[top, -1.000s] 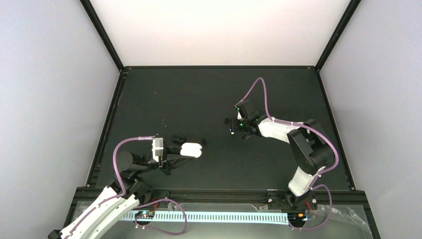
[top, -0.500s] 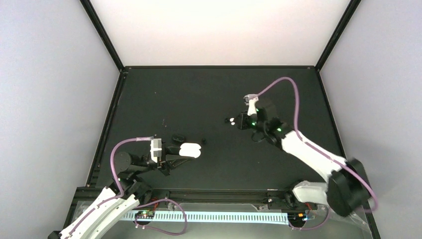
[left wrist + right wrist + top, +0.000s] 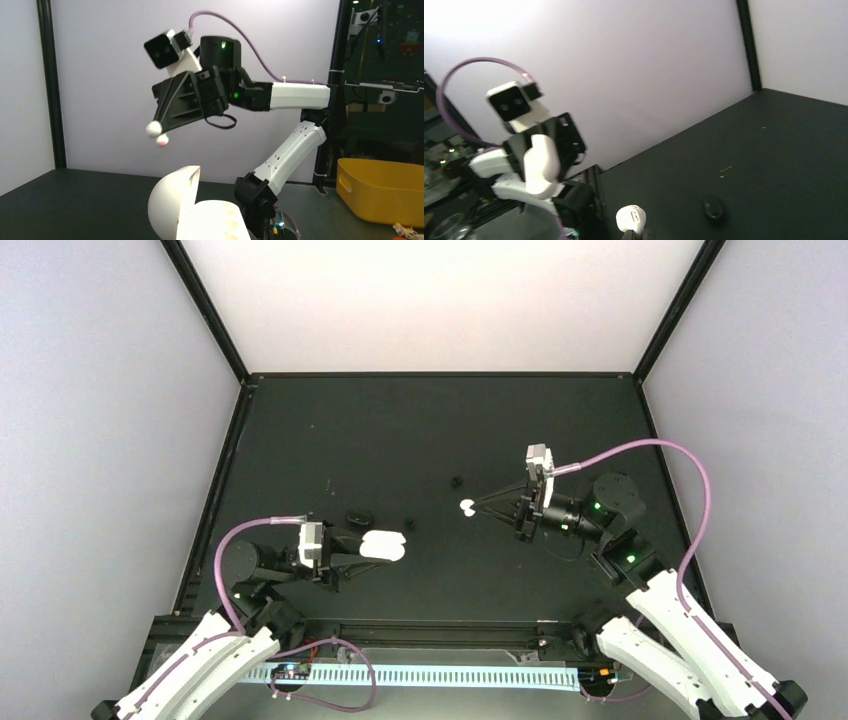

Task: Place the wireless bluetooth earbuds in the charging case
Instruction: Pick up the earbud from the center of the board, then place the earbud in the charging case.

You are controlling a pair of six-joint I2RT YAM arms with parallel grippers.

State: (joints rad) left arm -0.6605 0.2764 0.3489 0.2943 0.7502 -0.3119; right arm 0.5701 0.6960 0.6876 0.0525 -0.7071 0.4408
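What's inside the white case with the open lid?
In the left wrist view the white case shows only pale hollows, no bud. Its raised lid hides the rest. A white earbud is pinched in the right gripper, away from it.

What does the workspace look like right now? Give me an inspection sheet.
Surface: black table, faint pale specks.
Job's things: open white case in left pincer; white earbud in right pincer; black case on table, black earbud beside it, another farther back.
Clutter: nothing seen.
Grippers: both shut on their loads.
Cables: left cable and right cable loop free.
Surroundings: pale walls; yellow bin beyond table.
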